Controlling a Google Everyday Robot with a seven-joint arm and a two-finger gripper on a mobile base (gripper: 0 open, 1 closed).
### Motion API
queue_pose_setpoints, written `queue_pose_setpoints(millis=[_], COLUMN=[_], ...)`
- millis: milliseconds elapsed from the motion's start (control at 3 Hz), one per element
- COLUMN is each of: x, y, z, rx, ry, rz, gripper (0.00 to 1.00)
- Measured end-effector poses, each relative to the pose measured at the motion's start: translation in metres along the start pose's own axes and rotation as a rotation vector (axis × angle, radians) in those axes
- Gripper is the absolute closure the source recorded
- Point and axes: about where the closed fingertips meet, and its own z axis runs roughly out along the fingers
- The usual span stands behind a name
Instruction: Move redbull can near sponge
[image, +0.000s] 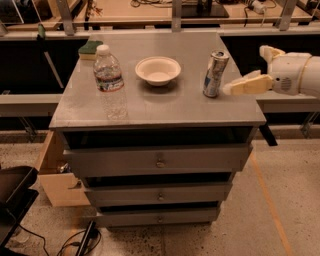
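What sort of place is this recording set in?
Probably a robotics lab or workshop: a grey metal drawer cabinet, wooden workbenches with cables behind it, and the robot's tool hovering at the cabinet's right edge beside the redbull can.

Silver-and-blue redbull can right of centre, and the cream-coloured gripper is at the right edge beside it. Dark green sponge over yellow, upper left. White bowl, clear white-capped bottle, grey cabinet.
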Motion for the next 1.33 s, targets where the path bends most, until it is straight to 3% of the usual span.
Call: queue_pose_setpoints(millis=[667, 1000, 1333], x=[0.014, 0.016, 0.015], y=[-0.026, -0.029, -0.027], z=[0.067, 0.083, 0.085], rx=[-0.068, -0.088, -0.091], ry=[-0.185, -0.235, -0.232], rz=[0.124, 0.132, 0.131], gripper=[0.02, 0.26, 0.49])
